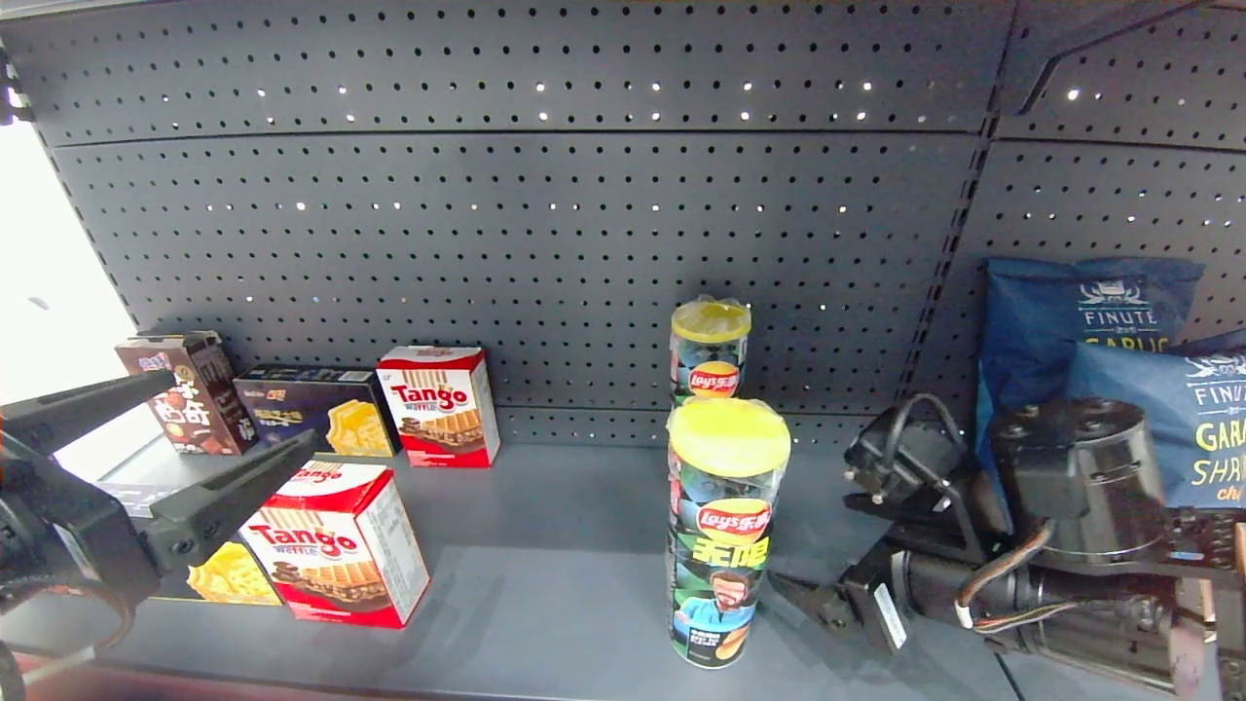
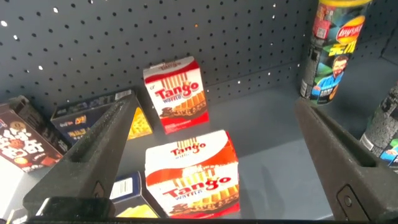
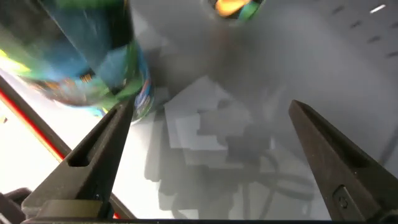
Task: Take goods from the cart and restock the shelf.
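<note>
Two tall chip cans with yellow lids stand on the grey shelf [image 1: 584,506], the front can [image 1: 725,535] ahead of the back can [image 1: 711,355]. My right gripper [image 1: 793,592] lies low just right of the front can's base, open, nothing between its fingers. In the right wrist view the front can [image 3: 81,56] sits just outside one finger of the right gripper [image 3: 211,106]. My left gripper [image 1: 241,409] hovers open at the left, above a red and white wafer box [image 1: 341,545]. That wafer box [image 2: 193,174] lies below the left gripper [image 2: 214,102].
A second wafer box [image 1: 440,404], a dark blue box [image 1: 316,409] and a brown box [image 1: 190,389] line the pegboard back wall. A yellow-printed box [image 1: 229,574] lies under the left arm. Blue snack bags [image 1: 1081,312] stand at the right. Bare shelf lies between wafer boxes and cans.
</note>
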Robot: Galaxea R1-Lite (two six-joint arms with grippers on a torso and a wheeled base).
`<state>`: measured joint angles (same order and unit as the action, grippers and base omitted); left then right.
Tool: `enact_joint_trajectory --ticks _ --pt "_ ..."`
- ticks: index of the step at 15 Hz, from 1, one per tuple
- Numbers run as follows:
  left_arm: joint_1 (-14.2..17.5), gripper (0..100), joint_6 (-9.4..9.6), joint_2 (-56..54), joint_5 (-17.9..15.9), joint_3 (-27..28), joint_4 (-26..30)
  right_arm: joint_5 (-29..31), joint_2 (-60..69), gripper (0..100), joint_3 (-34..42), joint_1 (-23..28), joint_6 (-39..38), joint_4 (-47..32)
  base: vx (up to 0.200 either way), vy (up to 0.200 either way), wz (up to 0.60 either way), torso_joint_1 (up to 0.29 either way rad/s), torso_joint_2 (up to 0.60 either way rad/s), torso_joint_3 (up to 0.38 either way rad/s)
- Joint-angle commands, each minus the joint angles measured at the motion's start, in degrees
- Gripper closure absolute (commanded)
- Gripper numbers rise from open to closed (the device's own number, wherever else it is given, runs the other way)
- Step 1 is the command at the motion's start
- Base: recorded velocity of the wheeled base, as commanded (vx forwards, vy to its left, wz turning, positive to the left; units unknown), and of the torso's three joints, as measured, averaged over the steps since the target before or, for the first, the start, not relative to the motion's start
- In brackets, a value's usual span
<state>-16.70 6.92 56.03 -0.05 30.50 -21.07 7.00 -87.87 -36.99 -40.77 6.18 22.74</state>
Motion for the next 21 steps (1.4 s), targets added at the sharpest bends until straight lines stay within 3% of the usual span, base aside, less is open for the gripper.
enact_joint_trajectory --ticks 1,4,7,8,11,13,15,17,18,20,21 --pt "-0.1 0 -0.07 -1.5 0.0 -1.4 0.0 1.4 7.4 0 -0.1 1.9 0.0 0.2 0.000 0.000 0.00 0.000 0.00 0.000" --pt "-0.3 0 0.02 -7.6 -0.1 -4.3 0.0 2.8 21.5 0 5.2 12.0 0.1 0.0 0.000 0.000 0.00 0.000 0.00 0.000" --pt "-2.5 0 0.19 -13.8 -0.1 -7.7 0.3 2.7 32.5 0 10.4 21.4 0.3 -0.3 0.000 0.000 0.00 0.000 0.00 0.000" --pt "-3.3 0 0.72 -18.5 0.0 -9.6 1.2 2.6 39.0 0 13.7 27.1 0.2 -0.4 0.000 0.000 0.00 0.000 0.00 0.000" --pt "-3.0 0 3.62 -27.1 0.3 -14.5 6.6 6.1 48.1 0 22.7 29.9 -0.3 -0.1 0.000 0.000 0.00 0.000 0.00 0.000" --pt "-2.2 0 6.52 -34.3 1.2 -16.7 15.7 10.3 55.4 0 30.0 31.7 -2.7 -0.1 0.000 0.000 0.00 0.000 0.00 0.000" --pt "-2.2 0 8.72 -41.4 0.9 -19.5 20.0 10.5 64.2 0 36.9 39.8 -4.5 -1.0 0.000 0.000 0.00 0.000 0.00 0.000" --pt "-2.0 0 8.90 -45.9 1.0 -21.4 20.4 9.4 73.2 0 36.6 43.5 -4.9 -9.6 0.000 0.000 0.00 0.000 0.00 0.000" --pt "-1.9 0 8.90 -49.1 1.1 -22.7 21.5 8.2 84.5 0 36.7 44.2 -4.7 -19.7 0.000 0.000 0.00 0.000 0.00 0.000" --pt "-1.9 0 8.81 -51.9 1.2 -22.7 24.6 5.1 83.6 0 36.9 43.8 -4.4 -19.4 0.000 0.000 0.00 0.000 0.00 0.000" --pt "-1.9 0 8.90 -52.9 1.2 -22.8 25.5 -0.3 83.7 0 36.9 42.2 -3.9 -19.4 0.000 0.000 0.00 0.000 0.00 0.000"
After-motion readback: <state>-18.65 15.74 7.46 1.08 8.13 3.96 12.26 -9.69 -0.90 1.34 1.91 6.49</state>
